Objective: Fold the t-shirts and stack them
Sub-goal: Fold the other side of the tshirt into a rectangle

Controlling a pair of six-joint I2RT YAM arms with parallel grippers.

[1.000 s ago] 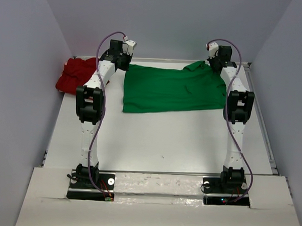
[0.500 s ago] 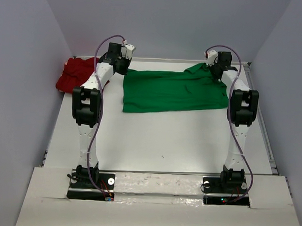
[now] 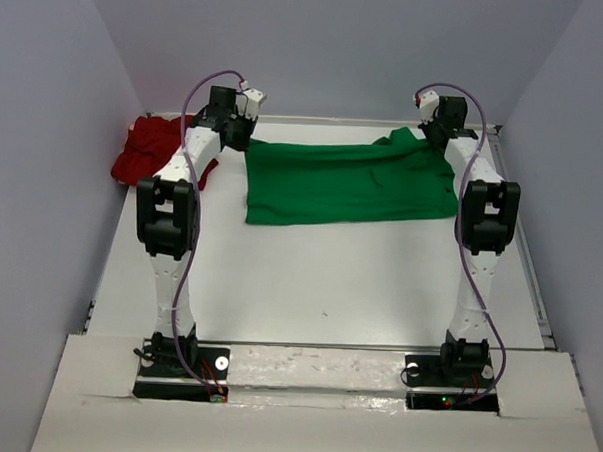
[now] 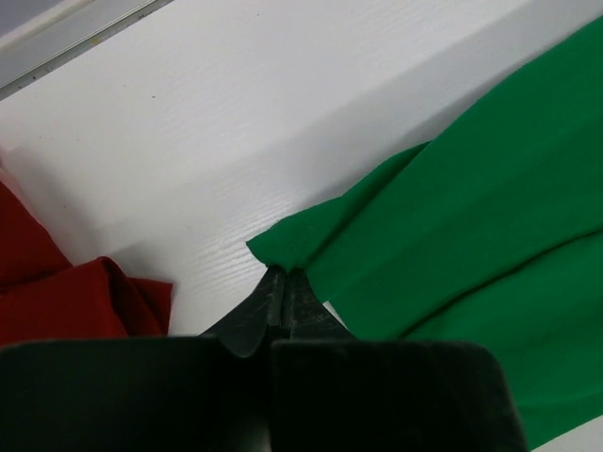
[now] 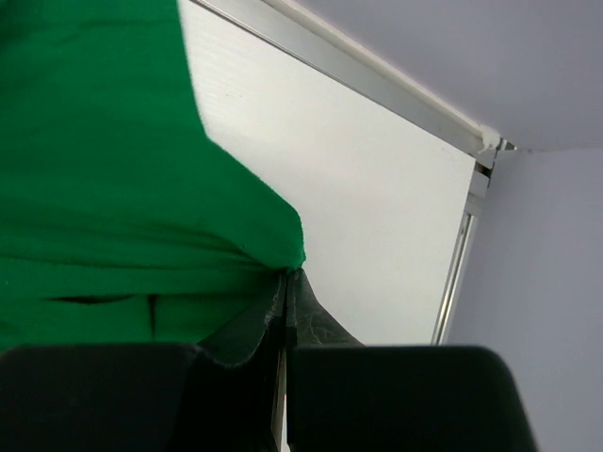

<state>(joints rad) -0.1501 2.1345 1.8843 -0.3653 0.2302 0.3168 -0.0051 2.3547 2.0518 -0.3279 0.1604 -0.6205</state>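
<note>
Item: bright green soft cloth t-shirt (image 3: 345,183). Lies spread wide across the far part of the white table (image 3: 329,277), between the two arms, bunched and slightly lifted at both far corners. Judged light, limp and not fragile. Likely to sag between any two held points, crease easily and slide readily on the smooth tabletop. Best taken by a pinch at corners or edge folds, at two points well apart, to keep the edge taut for folding.

Item: deep red soft cloth t-shirt (image 3: 147,151). Sits crumpled in the far left corner, near the green one's left end but apart from it, unheld. Probably of the same feel. Needs spreading flat before any fold.

Item: left gripper (image 4: 283,279). Clenched tight on the far left corner of the green cloth, with a small fold nipped at the tips.

Item: right gripper (image 5: 286,279). Clamped likewise on the far right corner, near the metal rail (image 5: 377,85) along the table's edge.
</note>
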